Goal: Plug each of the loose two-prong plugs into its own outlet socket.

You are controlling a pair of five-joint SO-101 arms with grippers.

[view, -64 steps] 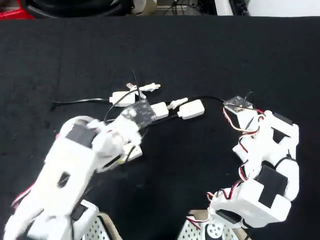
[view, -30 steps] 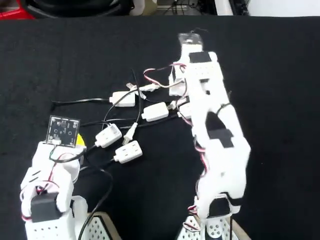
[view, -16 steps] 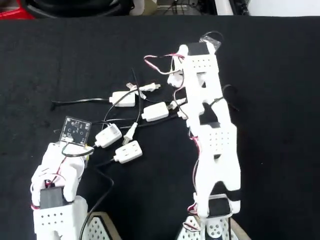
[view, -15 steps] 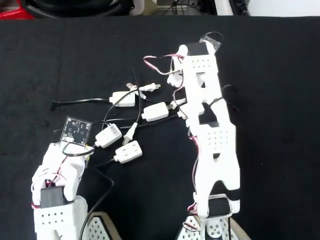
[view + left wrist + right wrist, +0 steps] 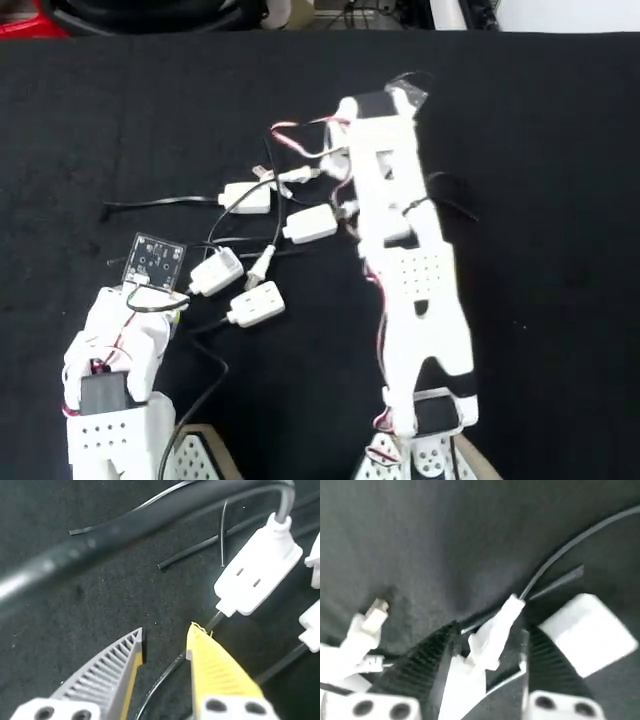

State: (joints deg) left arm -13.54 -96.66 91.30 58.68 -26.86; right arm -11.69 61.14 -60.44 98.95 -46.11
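My left gripper (image 5: 166, 628) is open and empty, near a white socket (image 5: 257, 575). A white plug (image 5: 500, 617) sits in my right gripper (image 5: 490, 630); I can't tell if it squeezes. I think it is plugged in already.

Sockets (image 5: 255, 303) lie between left arm (image 5: 110, 370) and right arm (image 5: 412, 275).

The far strip and the right side of the black worktop (image 5: 560, 150) lie open; a pincer can pass there freely. In the middle, white outlet sockets (image 5: 310, 223), two-prong plugs (image 5: 300, 176) and black cables (image 5: 160, 203) lie close together, with only narrow gaps. The right arm (image 5: 410, 270) stretches over the middle and closes the way from the right. A thin cable (image 5: 170, 666) crosses between the parted fingers of the left pincer (image 5: 166, 631), and one socket (image 5: 257, 567) lies just beyond.
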